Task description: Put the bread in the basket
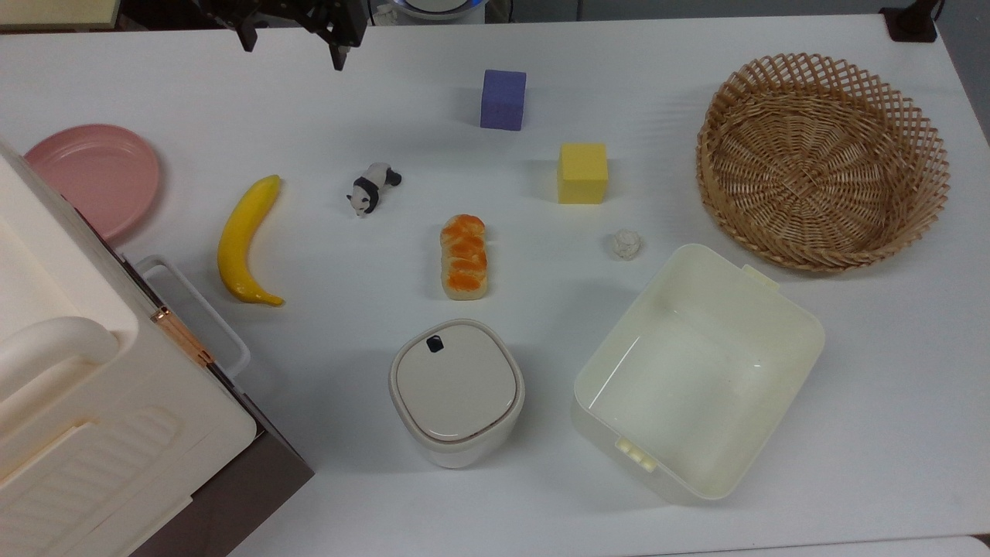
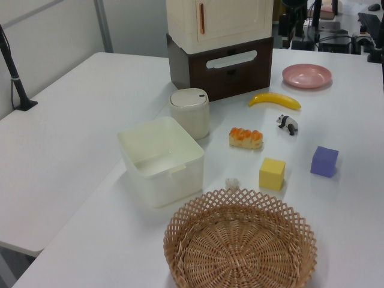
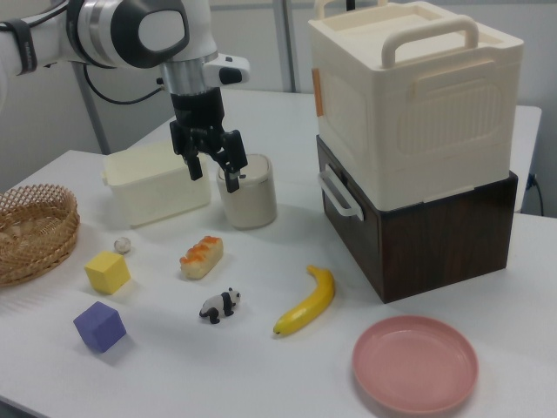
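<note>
The bread (image 1: pixel 464 257), a small lumpy orange-topped loaf, lies flat on the table. The round wicker basket (image 1: pixel 823 158) sits upright, well apart from it.

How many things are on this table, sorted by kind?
Toy food: 2, the bread and banana
Foam cubes: 2, yellow and purple
Containers: 4, basket, tub, lidded bin, stacked boxes
Plate: 1
Panda figurine: 1
Small white ball: 1
Total: 11

White rounded arm (image 3: pixel 130 30), grey-black joint cap; black tool (image 3: pixel 211 165), two slim fingers
</note>
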### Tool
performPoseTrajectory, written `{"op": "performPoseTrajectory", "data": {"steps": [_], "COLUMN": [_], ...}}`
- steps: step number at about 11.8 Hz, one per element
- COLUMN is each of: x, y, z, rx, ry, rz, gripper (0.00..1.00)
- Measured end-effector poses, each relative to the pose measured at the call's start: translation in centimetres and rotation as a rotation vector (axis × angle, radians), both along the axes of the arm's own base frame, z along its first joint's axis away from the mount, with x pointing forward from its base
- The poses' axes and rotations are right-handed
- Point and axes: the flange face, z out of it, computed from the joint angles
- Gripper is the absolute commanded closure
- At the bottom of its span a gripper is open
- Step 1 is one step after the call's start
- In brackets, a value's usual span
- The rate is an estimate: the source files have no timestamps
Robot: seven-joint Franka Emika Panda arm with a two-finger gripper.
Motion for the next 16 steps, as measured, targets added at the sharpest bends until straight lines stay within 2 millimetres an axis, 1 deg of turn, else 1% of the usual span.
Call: {"op": "performPoseTrajectory", "data": {"steps": [5, 10, 16], "x": [-0.2, -0.2, -0.1], "y": [-1.2, -1.4, -1.0], "z": [0.2, 0.3, 0.3], "rx": [0.034, 0.034, 0.034], "ry": [-0.009, -0.010, -0.010], "rz": [-0.003, 0.001, 0.010], "gripper": [0.00, 0.00, 0.00]}}
